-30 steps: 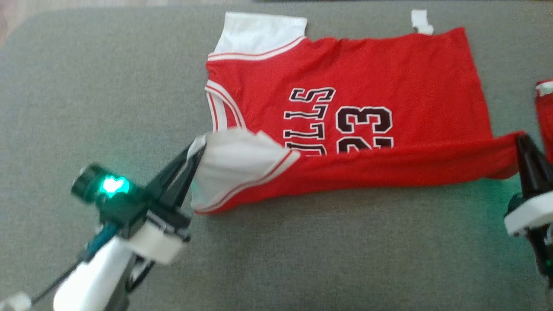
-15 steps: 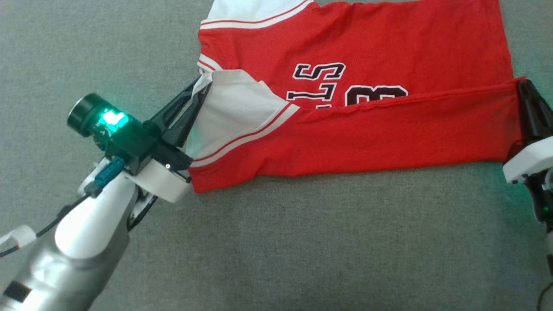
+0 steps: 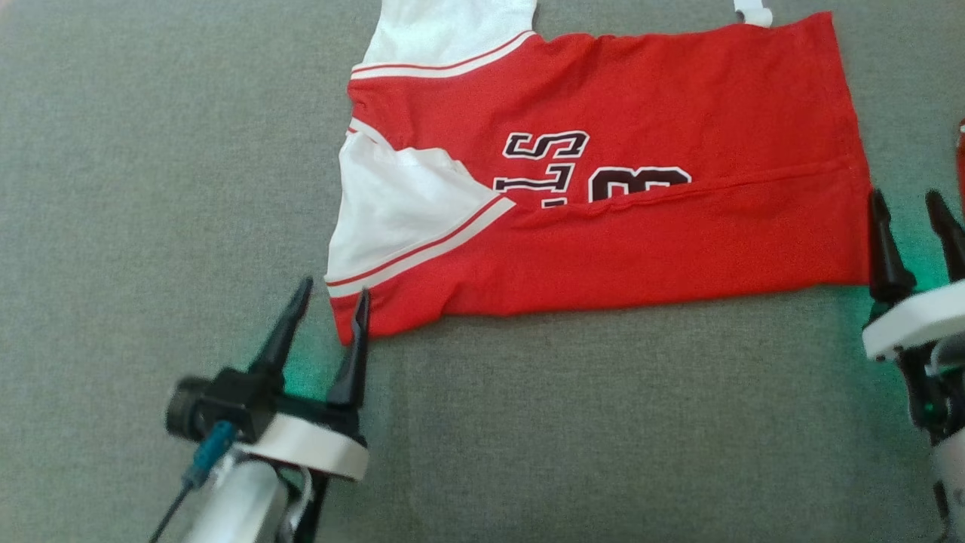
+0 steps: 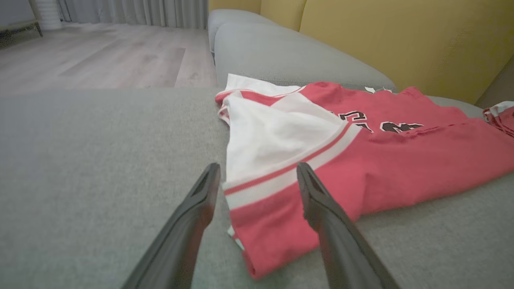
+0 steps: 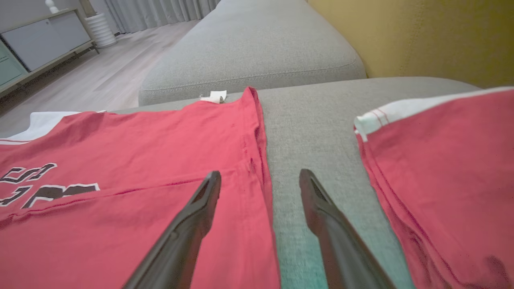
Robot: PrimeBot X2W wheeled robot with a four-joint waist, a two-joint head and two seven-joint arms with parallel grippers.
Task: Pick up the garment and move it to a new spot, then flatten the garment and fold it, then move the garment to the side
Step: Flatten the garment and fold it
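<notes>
Lower left of the head view: the left gripper (image 3: 335,286) stands with its two fingers spread apart and holds nothing. Its right fingertip sits at the lower-left corner of the garment (image 3: 641,121); contact cannot be confirmed. The left wrist view shows that corner lying between the parted fingers. The garment, a red jersey with white shoulder panels and dark lettering, lies flat across the upper centre of the frame on the grey cushion (image 3: 151,188). Its near long edge is folded over the body, partly covering the lettering. A white tag (image 3: 754,13) juts from its top edge at the upper right. Right edge, mid-height: the right gripper (image 3: 905,196) is likewise spread wide and empty, its left finger just beside the garment's right hem. A second red item (image 3: 962,158) shows at the far right edge; in the right wrist view bare cushion separates it from the garment.
</notes>
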